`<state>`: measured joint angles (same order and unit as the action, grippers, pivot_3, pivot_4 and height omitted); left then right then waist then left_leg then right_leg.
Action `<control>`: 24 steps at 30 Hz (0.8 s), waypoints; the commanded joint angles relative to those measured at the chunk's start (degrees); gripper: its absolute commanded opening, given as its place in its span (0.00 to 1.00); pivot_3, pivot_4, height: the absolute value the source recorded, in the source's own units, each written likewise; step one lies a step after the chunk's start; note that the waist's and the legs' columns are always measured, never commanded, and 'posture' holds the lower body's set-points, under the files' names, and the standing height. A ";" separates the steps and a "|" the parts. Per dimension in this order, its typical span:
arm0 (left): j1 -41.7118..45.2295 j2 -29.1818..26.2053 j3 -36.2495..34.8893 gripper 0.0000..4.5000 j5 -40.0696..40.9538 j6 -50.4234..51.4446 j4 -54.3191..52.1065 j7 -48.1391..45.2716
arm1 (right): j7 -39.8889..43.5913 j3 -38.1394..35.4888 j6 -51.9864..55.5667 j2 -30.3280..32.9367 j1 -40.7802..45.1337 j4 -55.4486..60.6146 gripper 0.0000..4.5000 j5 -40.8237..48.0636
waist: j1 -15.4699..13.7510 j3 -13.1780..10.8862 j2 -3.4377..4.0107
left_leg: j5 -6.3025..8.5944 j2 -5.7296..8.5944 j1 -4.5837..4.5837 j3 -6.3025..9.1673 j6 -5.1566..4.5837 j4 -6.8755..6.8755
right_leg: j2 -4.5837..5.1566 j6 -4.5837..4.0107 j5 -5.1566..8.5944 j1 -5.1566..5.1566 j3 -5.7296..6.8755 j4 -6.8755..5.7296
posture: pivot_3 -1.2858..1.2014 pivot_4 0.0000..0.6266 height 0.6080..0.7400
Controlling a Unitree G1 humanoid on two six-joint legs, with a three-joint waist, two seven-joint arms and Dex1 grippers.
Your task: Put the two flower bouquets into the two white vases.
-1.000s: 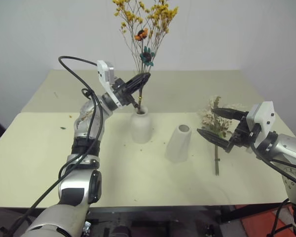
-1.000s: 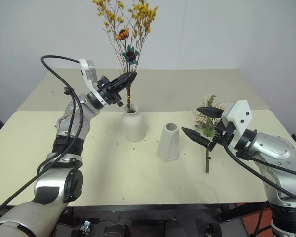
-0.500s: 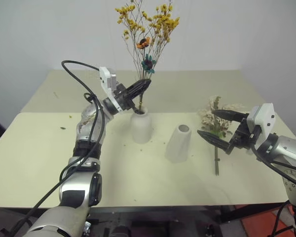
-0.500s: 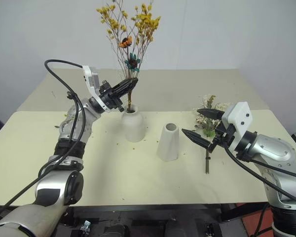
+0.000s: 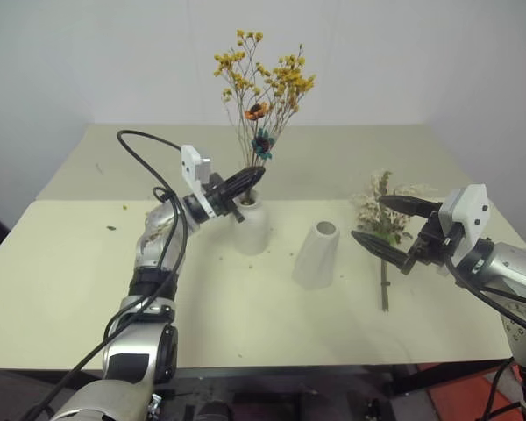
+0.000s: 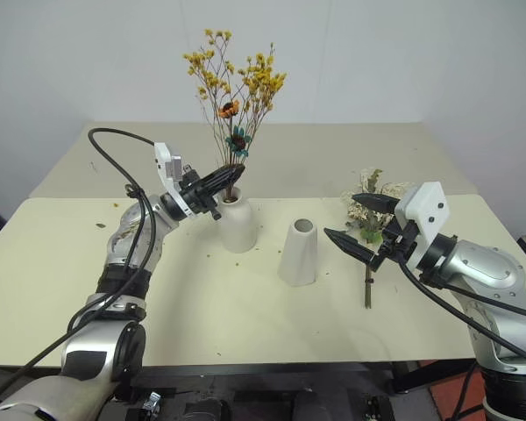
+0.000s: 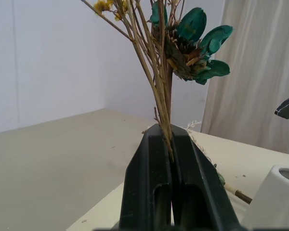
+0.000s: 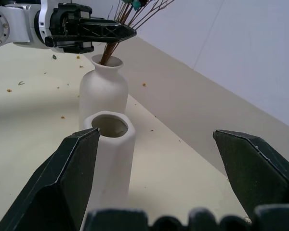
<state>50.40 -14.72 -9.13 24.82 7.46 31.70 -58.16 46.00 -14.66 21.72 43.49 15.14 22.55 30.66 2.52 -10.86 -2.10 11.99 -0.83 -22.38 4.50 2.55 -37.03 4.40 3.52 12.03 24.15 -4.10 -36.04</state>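
Lower ends of the yellow bouquet (image 5: 261, 96) stems disappear inside the neck of the round vase (image 5: 252, 226), so can't say how deep they sit. In the left wrist view the stems run down between the left gripper (image 7: 169, 144) fingers and vanish, and the blossoms are chopped off at the frame edge. The cone vase (image 8: 110, 159) loses its base below the right wrist view, partly behind a finger (image 8: 62, 178) of the right gripper (image 5: 387, 222). That gripper also covers part of the cream bouquet (image 5: 384, 210), and its blooms are too tiny to make out.
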 commanded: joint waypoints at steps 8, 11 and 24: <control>-5.76 -4.19 -0.34 0.69 2.25 7.58 -15.04 3.06 | 0.23 -0.70 -0.69 -0.12 1.45 0.70 0.99 0.97 | -0.05 0.00 0.00 | 0.00 0.00 0.00 0.00 0.00 0.00 | 0.01 0.00 0.00 0.00 -0.01 0.01 | 0.52 0.24 1.00; -7.29 -5.86 -0.52 0.91 3.38 10.35 -18.38 3.71 | 0.44 -0.39 -0.79 -0.12 1.78 0.22 0.99 0.88 | -0.05 0.00 0.00 | 0.00 -0.01 0.04 0.00 0.00 0.00 | 0.00 0.00 0.00 -0.02 -0.01 -0.01 | 0.52 0.24 1.00; -19.90 -22.81 -5.71 0.99 11.54 29.63 -36.39 4.52 | 0.41 -1.25 1.61 3.14 -0.16 -2.01 0.99 -1.52 | -0.19 0.00 0.01 | 0.00 -0.05 0.05 -0.01 0.00 0.01 | -0.01 -0.01 0.01 -0.01 0.01 -0.01 | 0.52 0.24 1.00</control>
<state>30.20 -36.17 -12.61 34.28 36.14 -1.59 -54.25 46.86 -14.10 23.09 45.71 14.70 19.95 29.30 2.33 -10.86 -2.08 11.99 -0.88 -22.34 4.49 2.54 -37.02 4.39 3.51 12.05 24.15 -4.09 -36.04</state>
